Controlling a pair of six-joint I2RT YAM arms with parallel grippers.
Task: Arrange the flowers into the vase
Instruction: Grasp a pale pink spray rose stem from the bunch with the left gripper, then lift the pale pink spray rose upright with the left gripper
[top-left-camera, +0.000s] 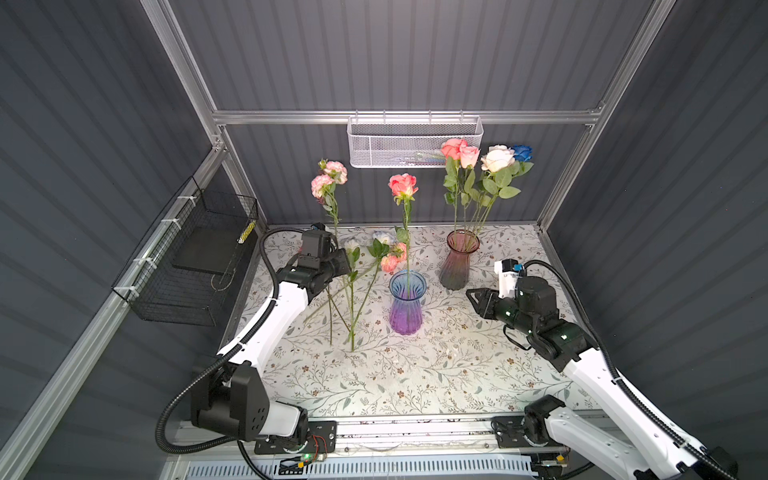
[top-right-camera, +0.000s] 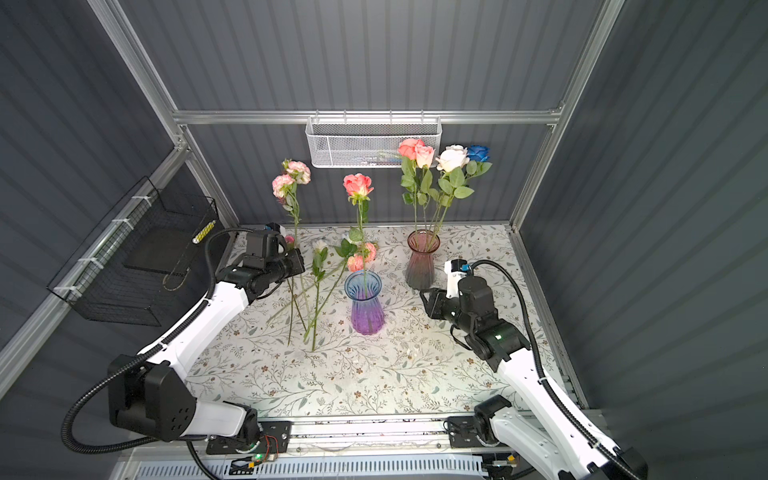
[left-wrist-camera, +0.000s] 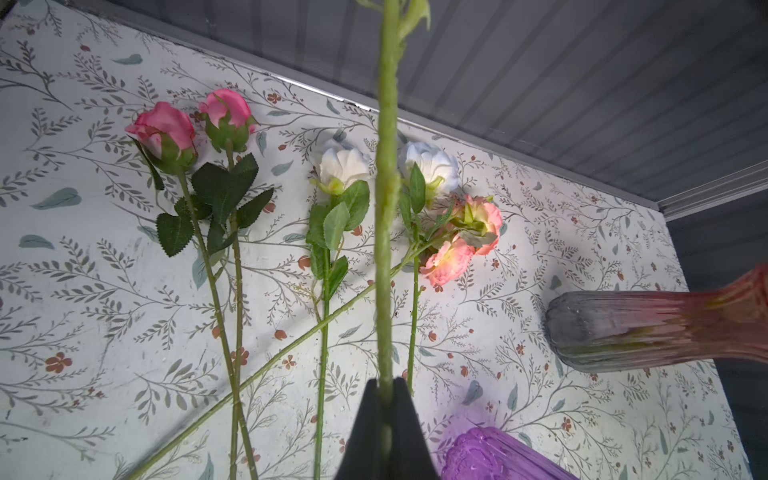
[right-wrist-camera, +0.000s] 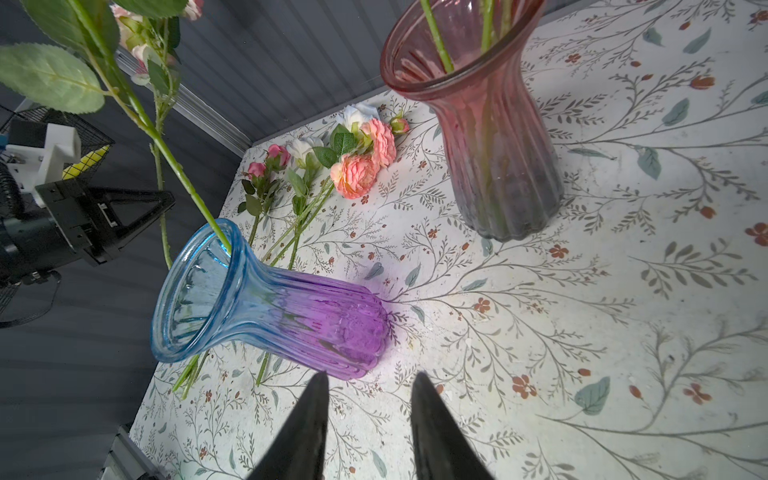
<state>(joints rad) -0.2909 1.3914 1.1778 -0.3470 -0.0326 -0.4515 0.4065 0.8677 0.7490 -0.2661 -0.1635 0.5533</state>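
My left gripper (top-left-camera: 344, 262) is shut on the green stem (left-wrist-camera: 386, 208) of a pink double-headed flower (top-left-camera: 329, 179), which it holds upright above the table at the left. A blue-and-purple vase (top-left-camera: 407, 303) in the middle holds one coral rose (top-left-camera: 403, 185). The red-to-grey vase (top-left-camera: 459, 262) behind it holds several roses (top-left-camera: 484, 160): coral, cream-white and deep blue. More flowers (left-wrist-camera: 332, 174) lie on the table between my left gripper and the blue vase. To the right of both vases my right gripper (right-wrist-camera: 370, 376) stands open with nothing between its fingers.
A white mesh basket (top-left-camera: 415, 141) hangs on the back rail. A black wire basket (top-left-camera: 195, 257) is fixed to the left wall. The floral tablecloth (top-left-camera: 415, 374) covers the table, with dark panel walls on three sides.
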